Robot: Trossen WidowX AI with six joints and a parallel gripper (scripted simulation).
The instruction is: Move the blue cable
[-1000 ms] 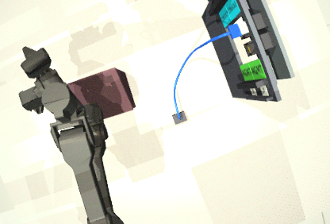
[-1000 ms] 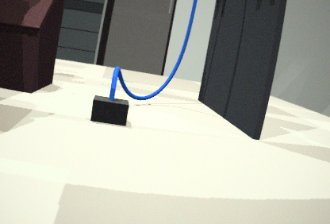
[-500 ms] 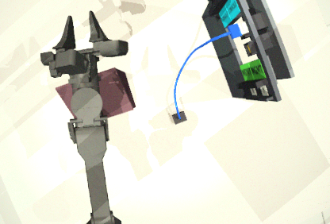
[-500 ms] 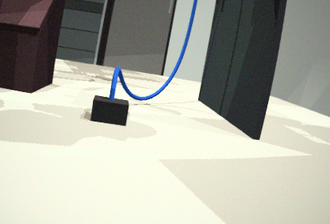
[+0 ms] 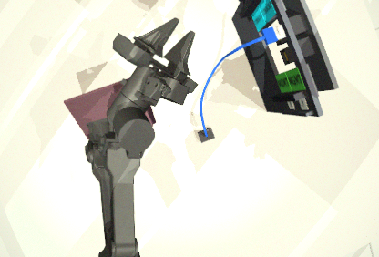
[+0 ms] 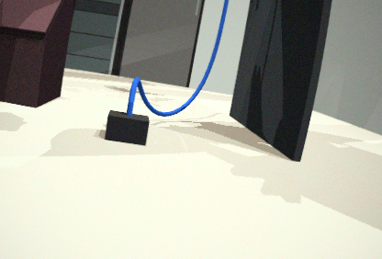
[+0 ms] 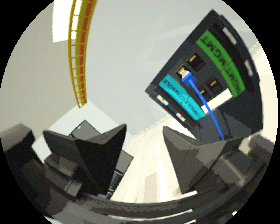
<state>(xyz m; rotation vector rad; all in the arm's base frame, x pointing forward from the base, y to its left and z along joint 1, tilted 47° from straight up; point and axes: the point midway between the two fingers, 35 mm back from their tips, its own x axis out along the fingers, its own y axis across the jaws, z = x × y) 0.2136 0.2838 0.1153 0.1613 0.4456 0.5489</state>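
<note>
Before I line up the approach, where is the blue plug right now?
In the top view, the blue plug sits at the panel's ports, between the cyan labels and green labels.

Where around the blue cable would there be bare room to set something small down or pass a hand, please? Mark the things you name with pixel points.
In the top view, one patch lies between the gripper [image 5: 186,25] [image 7: 145,127] and the blue cable [image 5: 203,91] [image 6: 216,55] [image 7: 207,103]; another lies right of the small dark block [image 5: 204,137] [image 6: 127,129], below the panel [image 5: 255,76]. It is crowded around the plug [image 5: 270,35] [image 7: 188,78].
</note>
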